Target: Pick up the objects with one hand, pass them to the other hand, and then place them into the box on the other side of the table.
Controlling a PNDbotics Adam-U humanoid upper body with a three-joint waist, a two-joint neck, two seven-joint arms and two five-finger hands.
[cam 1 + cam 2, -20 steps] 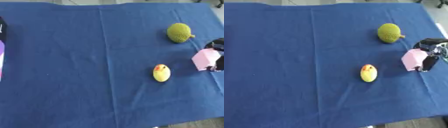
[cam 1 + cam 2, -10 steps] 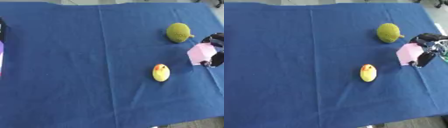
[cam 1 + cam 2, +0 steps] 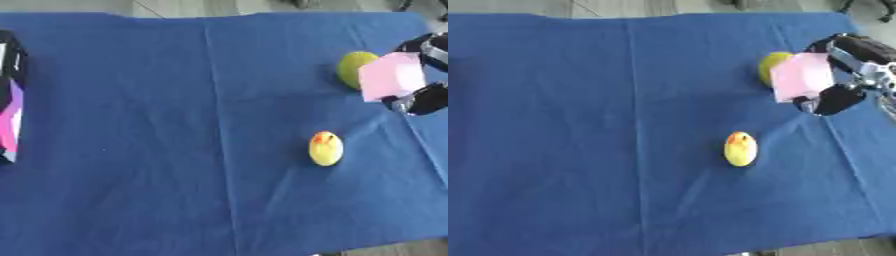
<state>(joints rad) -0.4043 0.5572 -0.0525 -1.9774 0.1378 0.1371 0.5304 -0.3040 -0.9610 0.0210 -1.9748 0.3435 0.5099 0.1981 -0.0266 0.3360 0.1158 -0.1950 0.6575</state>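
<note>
A: Starting far out to the left of the right hand [image 3: 839,75], at the opposite edge: a box [image 3: 10,95], dark, with pink and purple showing. Placed well apart from everything else, presumably as the drop-off on the other side.

B: And between there and the hand?

A: Mostly bare blue cloth [image 3: 157,150] with a long crease. Then, below and to the left of the hand, a small yellow egg-shaped toy [image 3: 740,148] with a reddish spot, lying alone and untouched.

B: Closer in?

A: Just behind the left edge of the held thing, partly hidden by it: a yellow-green round fruit [image 3: 352,67], resting on the cloth.

B: Held thing?

A: A pink block [image 3: 801,76], pinched with fingers above and thumb [image 3: 831,101] below, flat face turned toward the camera. Looks lifted clear of the cloth, though hard to confirm.

B: Why held that way?

A: Probably to leave the left side of the block free for the handover. No left hand in either view, so that pass seems not yet set up.

B: Left to do?

A: By the look of it, 2 more things after this 1.
</note>
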